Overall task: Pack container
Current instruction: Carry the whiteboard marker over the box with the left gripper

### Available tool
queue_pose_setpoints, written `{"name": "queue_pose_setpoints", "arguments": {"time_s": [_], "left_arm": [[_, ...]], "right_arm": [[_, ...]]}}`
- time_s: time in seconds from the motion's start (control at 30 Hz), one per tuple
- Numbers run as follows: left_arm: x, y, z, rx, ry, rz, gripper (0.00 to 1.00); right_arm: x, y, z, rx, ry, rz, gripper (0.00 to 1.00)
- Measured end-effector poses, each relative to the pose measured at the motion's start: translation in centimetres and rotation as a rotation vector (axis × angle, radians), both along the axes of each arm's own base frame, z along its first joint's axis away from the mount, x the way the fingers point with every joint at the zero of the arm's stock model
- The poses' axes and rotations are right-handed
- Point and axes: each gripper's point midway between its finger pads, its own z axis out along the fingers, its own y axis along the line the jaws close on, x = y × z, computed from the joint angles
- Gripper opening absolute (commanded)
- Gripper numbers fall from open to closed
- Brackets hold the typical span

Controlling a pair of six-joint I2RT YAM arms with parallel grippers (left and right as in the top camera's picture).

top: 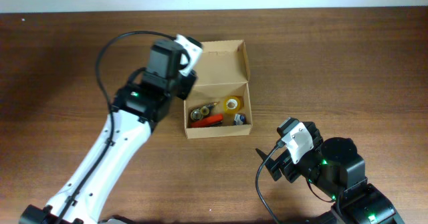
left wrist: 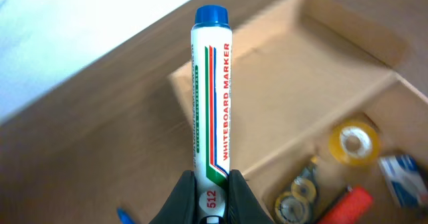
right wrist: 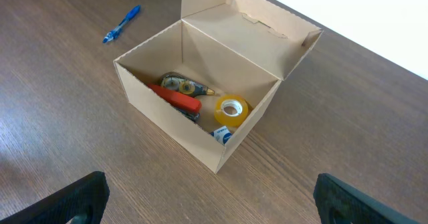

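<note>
Left wrist: L claw pinched tight on whiteboard marker, blue cap at its free end, over container's left rim by the lid flap.
Overhead: container open mid-table, lid back twd far edge, bare wood at its front & right sides.
Right wrist: R claw spread wide, twd table's near-right corner, facing the box w/ clear wood between. Blue pen lies apart.

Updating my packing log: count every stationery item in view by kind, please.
Whiteboard marker: 1
Blue pen: 1
Yellow tape roll: 1
Correction tape dispenser: 1
Red item: 1
Blue-white packet: 1
Total: 6
</note>
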Motion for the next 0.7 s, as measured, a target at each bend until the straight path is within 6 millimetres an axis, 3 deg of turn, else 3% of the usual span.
{"name": "queue_pose_setpoints", "arguments": {"time_s": [0.17, 0.23, 0.5, 0.7], "left_arm": [[-1.1, -2.9, -0.5, 0.107, -0.016, -0.206, 0.02], [-1.3, -4.0, -1.6, 0.152, -0.004, -0.285, 0.02], [-0.7, -7.6, -8.5, 0.274, 0.081, -0.462, 0.02], [-0.7, -8.4, -13.4, 0.341, 0.161, -0.531, 0.02]], "right_arm": [[0.0, 0.0, 0.0, 0.000, 0.000, 0.000, 0.99], [0.0, 0.0, 0.0, 0.000, 0.000, 0.000, 0.99], [0.0, 0.0, 0.0, 0.000, 0.001, 0.000, 0.99], [0.0, 0.0, 0.0, 0.000, 0.000, 0.000, 0.99]]}}
